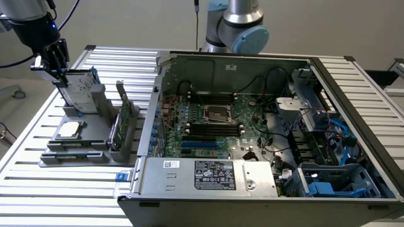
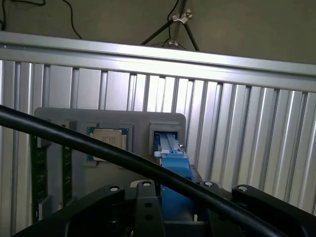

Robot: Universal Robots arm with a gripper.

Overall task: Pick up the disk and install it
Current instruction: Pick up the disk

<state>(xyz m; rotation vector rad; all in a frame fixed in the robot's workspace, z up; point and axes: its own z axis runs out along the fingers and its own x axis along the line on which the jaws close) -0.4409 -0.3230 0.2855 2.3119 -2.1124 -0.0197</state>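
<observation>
Slatted aluminium table (image 1: 38,194) with an open PC case (image 1: 221,71) sitting on it. The disk (image 1: 81,93) stands upright in the grey holder (image 1: 88,137) at the exterior view's left, and my gripper (image 1: 60,78) is right at its top edge. Honestly can't tell if I'm clamped on it.

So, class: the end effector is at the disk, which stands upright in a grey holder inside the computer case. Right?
No. The exterior view shows the grey holder on the slatted table, outside the computer case. The end effector is indeed at the disk, upright in that holder.
</observation>
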